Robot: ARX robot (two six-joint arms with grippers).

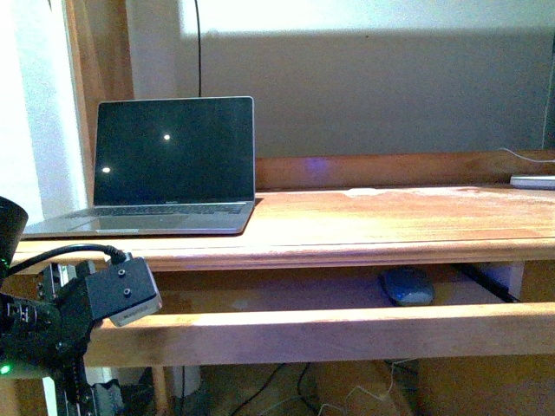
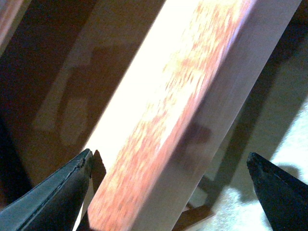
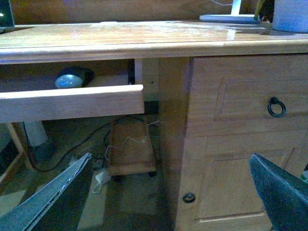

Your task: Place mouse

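The mouse (image 1: 408, 285), a small dark grey oval, lies on the pull-out tray (image 1: 329, 332) under the desktop, toward its right end; the right wrist view shows the mouse (image 3: 73, 77) behind the tray's front rail. My left gripper (image 2: 168, 192) is open, its fingers on either side of that wooden rail (image 2: 192, 96), at the tray's left end. The left arm's wrist (image 1: 121, 290) shows at the front view's lower left. My right gripper (image 3: 168, 192) is open and empty, low in front of the desk, well away from the mouse.
An open laptop (image 1: 169, 165) with a dark screen stands on the desktop (image 1: 390, 217) at the left. A drawer with a ring pull (image 3: 276, 107) and a cabinet door (image 3: 226, 183) fill the desk's right side. Cables and a small wooden box (image 3: 131, 147) lie on the floor beneath.
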